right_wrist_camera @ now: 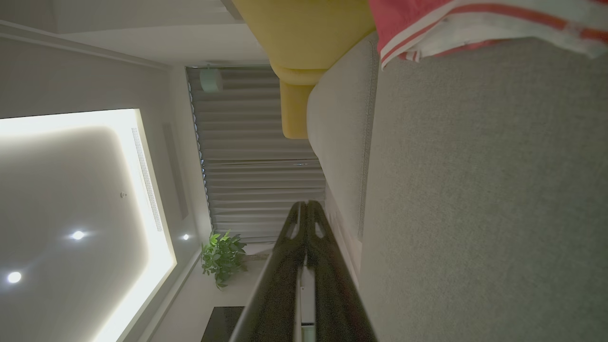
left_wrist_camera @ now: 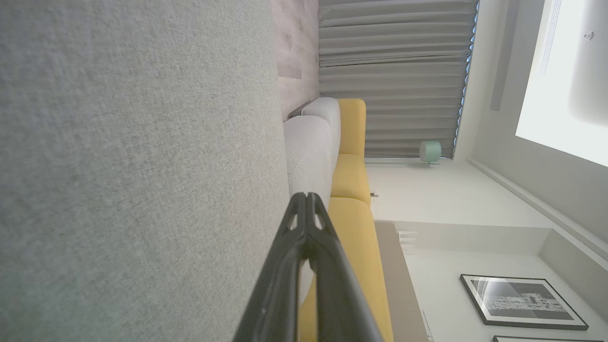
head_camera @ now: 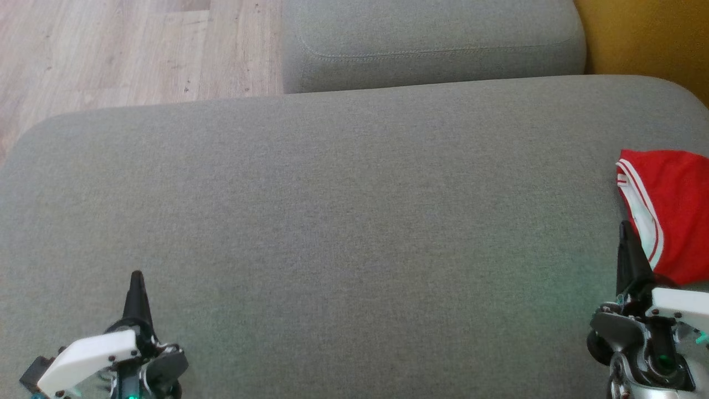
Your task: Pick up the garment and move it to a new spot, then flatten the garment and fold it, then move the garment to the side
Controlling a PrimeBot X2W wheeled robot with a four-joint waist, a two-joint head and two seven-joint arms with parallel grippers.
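red garment (head_camera: 673, 210) lies at the far right edge of the grey cushion (head_camera: 354, 221), folded into a compact flat piece with the white-striped trim facing the middle; part of it is cut off by the frame. it is on the cushion, not lifted.

left gripper (head_camera: 136, 280) is low at the near left over bare cushion, fingers pressed together, nothing in them; the left wrist view shows the same. right gripper (head_camera: 625, 228) is just beside the garment's near edge, fingers also closed and empty. in the right wrist view the garment (right_wrist_camera: 475, 19) sits ahead and off to one side, apart from the fingertips (right_wrist_camera: 304, 205).

step: looks like either the very start, before pickup, or garment already parked at the side; cannot tell which. if start, the right gripper needs to open, shift over the trim edge, drop and pinch the cloth, then carry it toward the middle.
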